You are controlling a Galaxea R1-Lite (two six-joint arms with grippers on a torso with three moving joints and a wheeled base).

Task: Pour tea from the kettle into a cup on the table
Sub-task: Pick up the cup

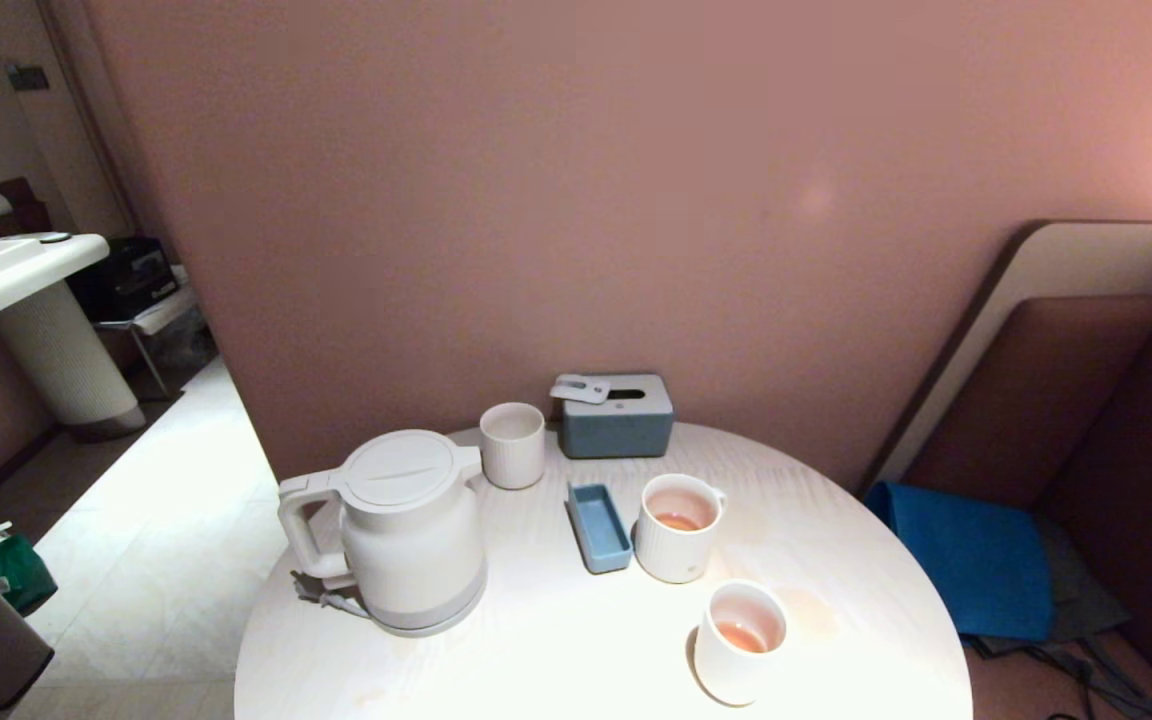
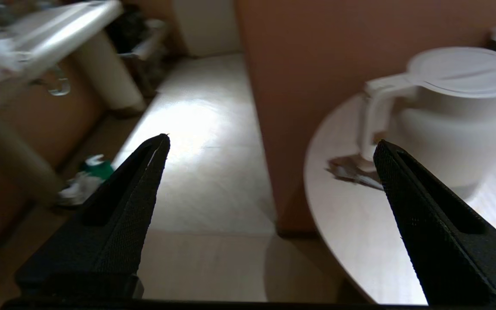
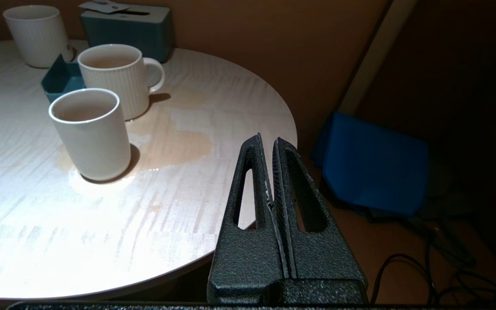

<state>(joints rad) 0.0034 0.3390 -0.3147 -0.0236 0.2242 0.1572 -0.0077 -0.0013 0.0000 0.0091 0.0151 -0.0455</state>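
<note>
Round table (image 1: 556, 640) of pale wood grain, seen from the head camera, set against a pink wall. The kettle (image 1: 406, 530), cream-white with a flat round lid, stands upright on the table's left part on its grey base, handle toward the left edge and spout toward the right; a loose cable end (image 1: 321, 595) lies just beside the base. The cup (image 1: 678, 526), a ribbed white mug with its loop handle on the right, stands near the table's middle and holds a shallow layer of tea (image 1: 677, 521). Just left of it lies a small blue tray (image 1: 598, 527). Nearer the front edge stands a smooth white cup (image 1: 739, 641), also holding pale orange liquid; a wet patch (image 3: 175, 144) spreads on the table beside these 2 cups. At the far edge stand a ribbed tumbler (image 1: 512, 444) and a grey-blue tissue box (image 1: 616, 415). The left pincer (image 2: 271, 146) hangs off the table's left edge, fingers wide apart and empty, facing the kettle's handle from a short way off. The right pincer (image 3: 268, 142) sits low off the table's right edge, fingers pressed together, holding nothing.
</note>
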